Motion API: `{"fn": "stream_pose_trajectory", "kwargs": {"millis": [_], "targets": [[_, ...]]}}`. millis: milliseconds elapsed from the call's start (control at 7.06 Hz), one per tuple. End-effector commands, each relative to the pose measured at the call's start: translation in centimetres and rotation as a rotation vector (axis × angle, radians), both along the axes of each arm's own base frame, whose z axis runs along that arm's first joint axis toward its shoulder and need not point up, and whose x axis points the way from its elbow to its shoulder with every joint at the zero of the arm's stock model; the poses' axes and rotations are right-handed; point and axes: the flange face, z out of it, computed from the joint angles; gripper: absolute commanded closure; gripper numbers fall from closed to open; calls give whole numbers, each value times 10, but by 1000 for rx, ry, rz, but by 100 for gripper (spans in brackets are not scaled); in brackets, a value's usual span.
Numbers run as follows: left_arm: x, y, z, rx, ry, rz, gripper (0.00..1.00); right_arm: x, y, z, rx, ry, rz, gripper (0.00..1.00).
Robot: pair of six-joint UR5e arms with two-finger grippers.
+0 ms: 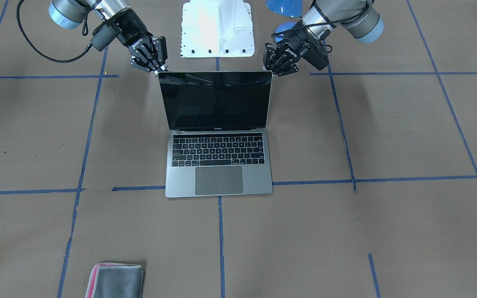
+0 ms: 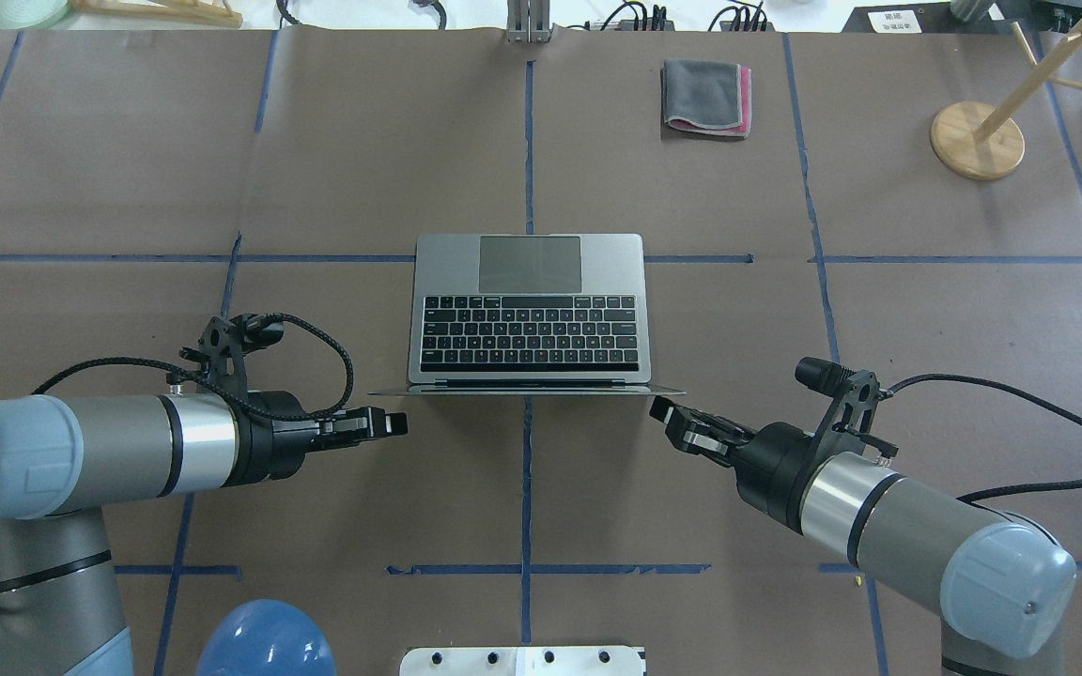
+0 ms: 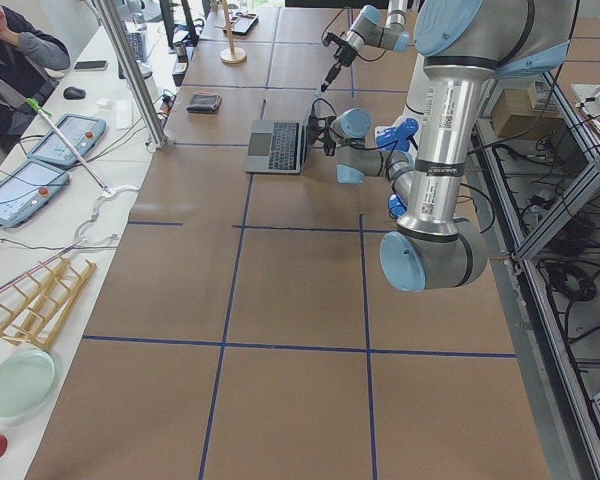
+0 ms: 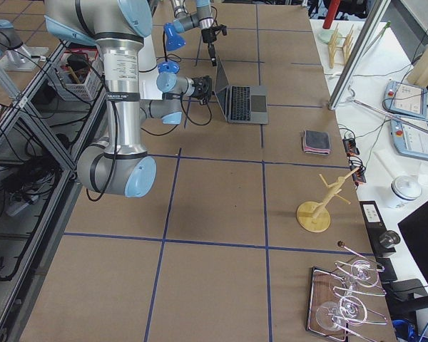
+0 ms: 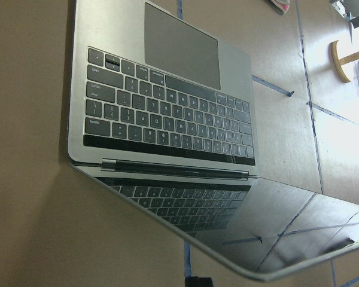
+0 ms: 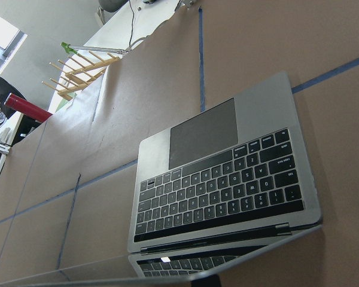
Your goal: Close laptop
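Right fingers (image 1: 156,68): together, tips at one upper corner of the raised lid; contact cannot be told.
Left fingers (image 1: 274,69): together, just beside the other upper corner.
Slim space-grey metal laptop (image 1: 218,165): open, lid near upright, at mid-table, keyboard on the side away from the robot.
Brown paper-covered table (image 1: 387,132).
Folded grey-and-pink cloth (image 1: 116,281): near the far edge, well apart from the laptop.

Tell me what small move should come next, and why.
The laptop stands open with its screen upright. The left gripper and right gripper sit just behind its two upper corners. So probably both should push gently forward on the lid's top edge, to start it folding down.
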Motion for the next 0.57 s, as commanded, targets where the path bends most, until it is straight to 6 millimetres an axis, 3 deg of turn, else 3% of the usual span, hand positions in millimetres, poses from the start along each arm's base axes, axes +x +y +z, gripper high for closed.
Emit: {"fn": "stream_pose_trajectory", "kwargs": {"millis": [0, 425], "targets": [[-5, -8, 1, -2, -3, -20, 100, 2, -7, -1, -1, 5, 14, 100], [-8, -27, -5, -21, -43, -57, 100, 3, -18, -5, -5, 16, 35, 100]]}}
